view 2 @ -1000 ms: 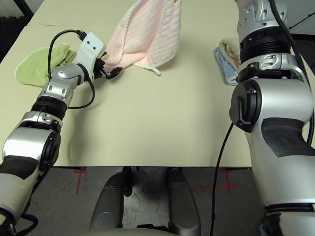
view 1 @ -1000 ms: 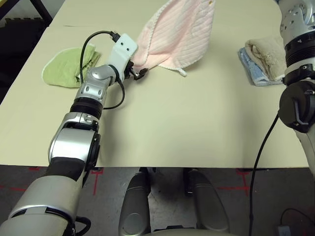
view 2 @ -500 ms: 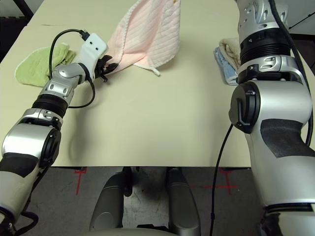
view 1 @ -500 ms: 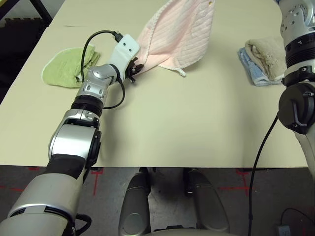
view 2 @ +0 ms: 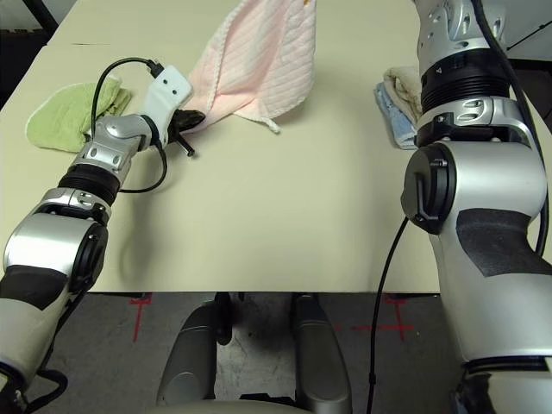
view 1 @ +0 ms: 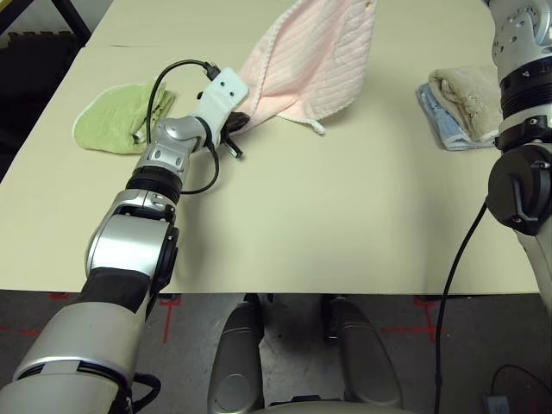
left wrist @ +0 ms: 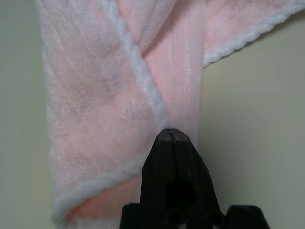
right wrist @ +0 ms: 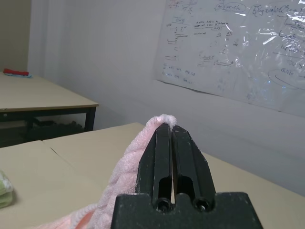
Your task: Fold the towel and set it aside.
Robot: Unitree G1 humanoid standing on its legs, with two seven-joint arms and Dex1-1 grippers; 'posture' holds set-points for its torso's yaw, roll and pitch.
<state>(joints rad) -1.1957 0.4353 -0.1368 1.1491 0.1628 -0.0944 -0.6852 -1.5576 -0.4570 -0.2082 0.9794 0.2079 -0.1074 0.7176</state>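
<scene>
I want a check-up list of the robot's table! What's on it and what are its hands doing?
Surface: beige table, bare in the middle.
Job's things: pink towel hanging from one lifted corner, its lower end on the table.
Clutter: green cloth; folded beige and blue towels.
Grippers: left gripper shut at the towel's lower corner; right gripper shut on the raised corner.
Cables: black cable looping over the left wrist.
Surroundings: whiteboard, another table.

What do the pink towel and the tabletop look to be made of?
The towel: soft terry-like cloth, judging by its fuzzy ribbed pile and white scalloped trim. The table: smooth matte beige surface, probably laminate board; no grain or gloss shows, so that is a guess.
</scene>
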